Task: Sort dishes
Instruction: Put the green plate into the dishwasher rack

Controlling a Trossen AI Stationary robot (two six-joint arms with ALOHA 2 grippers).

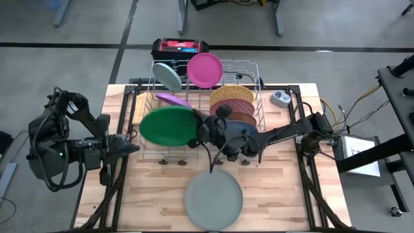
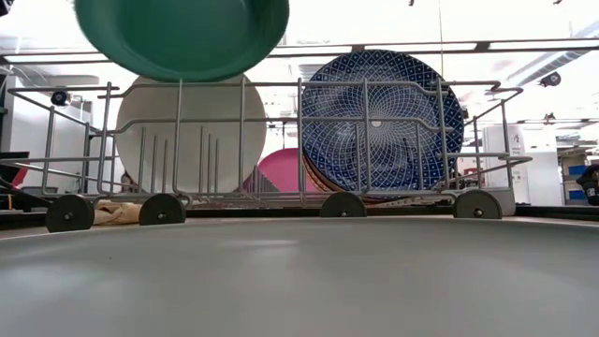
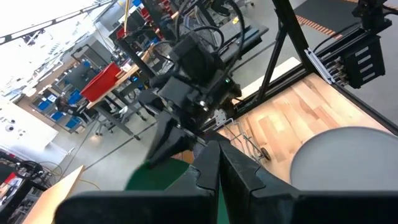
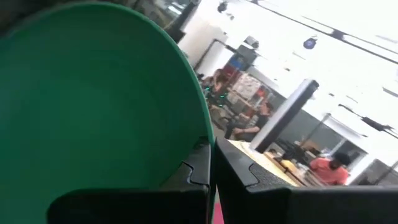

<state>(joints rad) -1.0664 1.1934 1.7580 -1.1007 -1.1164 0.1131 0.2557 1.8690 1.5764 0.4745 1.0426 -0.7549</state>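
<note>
Right gripper (image 1: 199, 129) reaches across the table from the right and is clamped on the right rim of the green plate (image 1: 168, 125), fingers (image 4: 200, 163) pinched onto the plate edge in the right wrist view. The green plate is held in the air over the near-left part of the silver wire dish rack (image 1: 253, 70) — in the low view it hangs above the rack's top rail (image 2: 182, 33). Left gripper (image 1: 132, 147) waits at the left edge of the table, just left of the rack, fingers together with nothing between them in the left wrist view (image 3: 214, 165). Grey plate (image 1: 213, 198) lies flat on the wooden table (image 1: 284, 188) near the front edge, centre, apart from the rack. In the rack: pale blue plate (image 1: 168, 76) and pink plate (image 1: 205, 69) stand at the far side, purple plate (image 1: 173, 99) tilted in the left half just beyond the green one, a row of patterned plates on the right — yellow (image 1: 231, 94), maroon (image 1: 233, 107), brown (image 1: 241, 118). Low view shows a white plate (image 2: 192, 136) upright at the rack's left and a blue patterned plate (image 2: 384, 117) upright at its right. People show in the room far behind, blurred.
</note>
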